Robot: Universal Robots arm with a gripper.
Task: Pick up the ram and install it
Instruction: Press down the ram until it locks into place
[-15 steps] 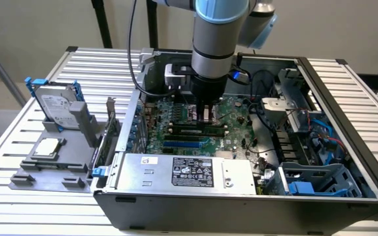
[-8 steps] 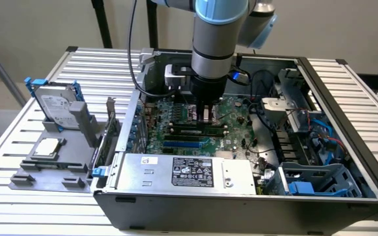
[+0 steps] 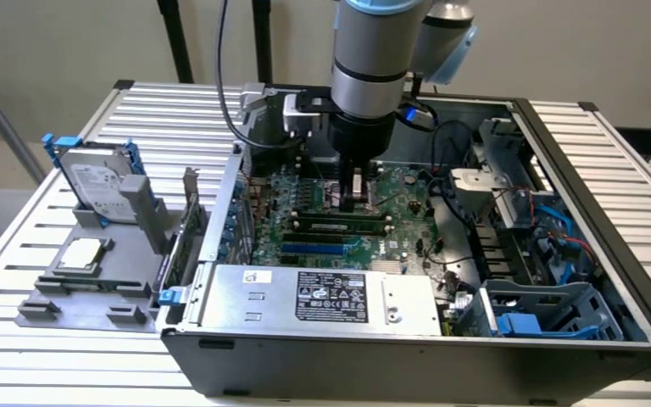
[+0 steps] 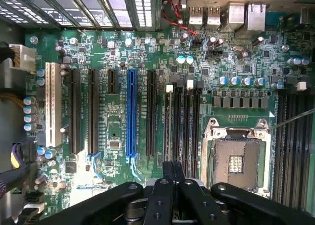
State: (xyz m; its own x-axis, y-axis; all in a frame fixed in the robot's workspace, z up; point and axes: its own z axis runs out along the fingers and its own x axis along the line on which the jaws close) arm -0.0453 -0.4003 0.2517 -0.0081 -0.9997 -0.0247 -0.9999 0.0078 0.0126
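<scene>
Slatted metal formed the worktop [image 3: 597, 144], which carried an open computer case [image 3: 439, 356] at its middle. Inside, the ram [image 3: 337, 222] stood seated in a slot on the motherboard [image 4: 118, 102], below the arm. The pincer [image 3: 355, 197] hung just above the board beside those memory slots, its fingers [image 4: 172, 173] pressed together with nothing between them. Next to the slots lay an empty processor socket [image 4: 236, 158]. A silver power supply [image 3: 325, 297] filled the case's near side. Toward the worktop's edge at the exterior view's left, a grey holder [image 3: 99, 288] carried a hard drive [image 3: 97, 182].
</scene>
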